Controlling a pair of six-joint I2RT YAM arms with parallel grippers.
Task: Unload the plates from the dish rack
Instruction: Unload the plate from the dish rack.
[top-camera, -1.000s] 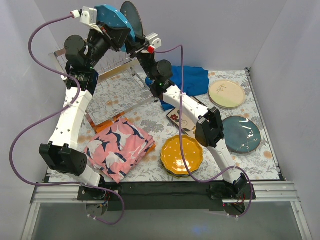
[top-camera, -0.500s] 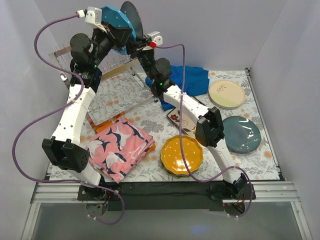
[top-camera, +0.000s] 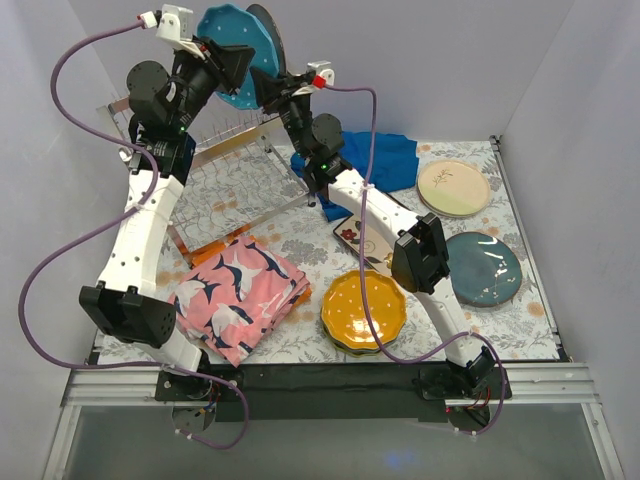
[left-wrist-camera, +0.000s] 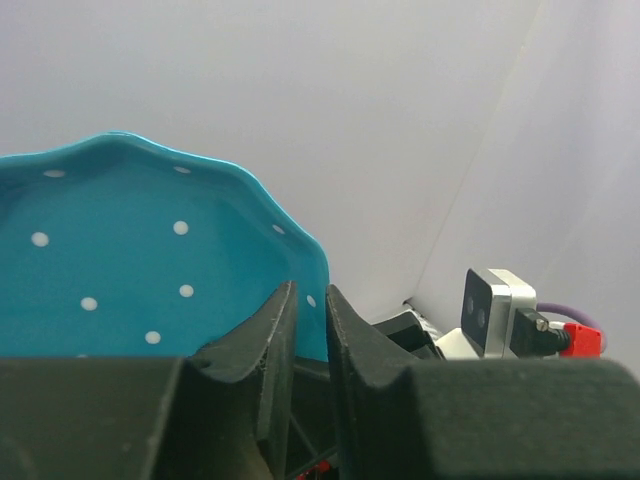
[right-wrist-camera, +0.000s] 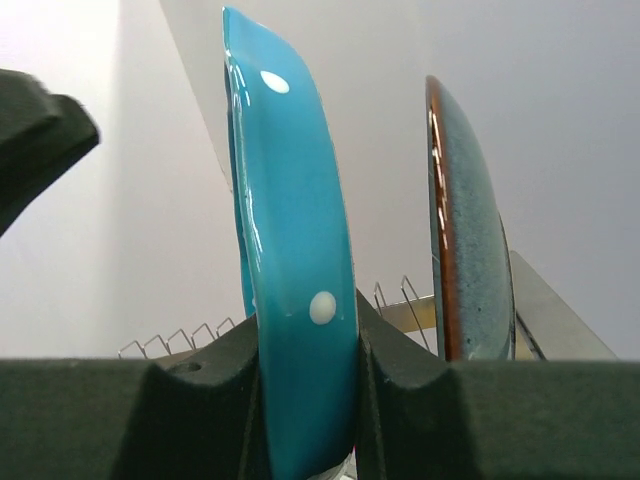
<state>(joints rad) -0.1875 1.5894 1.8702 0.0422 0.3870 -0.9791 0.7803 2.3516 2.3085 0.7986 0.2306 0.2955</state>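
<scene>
The teal dotted plate (top-camera: 228, 38) stands on edge, raised over the back of the wire dish rack (top-camera: 225, 175). My right gripper (top-camera: 268, 92) is shut on its lower rim; the right wrist view shows the rim (right-wrist-camera: 290, 200) clamped edge-on between my gripper (right-wrist-camera: 305, 340). A dark teal plate (top-camera: 272, 30) stands just behind it, also in the right wrist view (right-wrist-camera: 470, 250). My left gripper (top-camera: 240, 70) sits beside the teal plate's face (left-wrist-camera: 150, 260); its jaws (left-wrist-camera: 308, 300) are almost together with nothing between them.
On the table lie a stack of orange plates (top-camera: 363, 310), a dark teal plate (top-camera: 482, 268), a cream/pink plate (top-camera: 453, 187) and a square floral plate (top-camera: 358, 236) partly under my right arm. A folded pink cloth (top-camera: 240, 295) and a blue cloth (top-camera: 385, 160) lie nearby.
My left gripper has opened slightly beside the teal dotted plate, and more of its face shows. The right gripper keeps hold of it and has come down slightly.
</scene>
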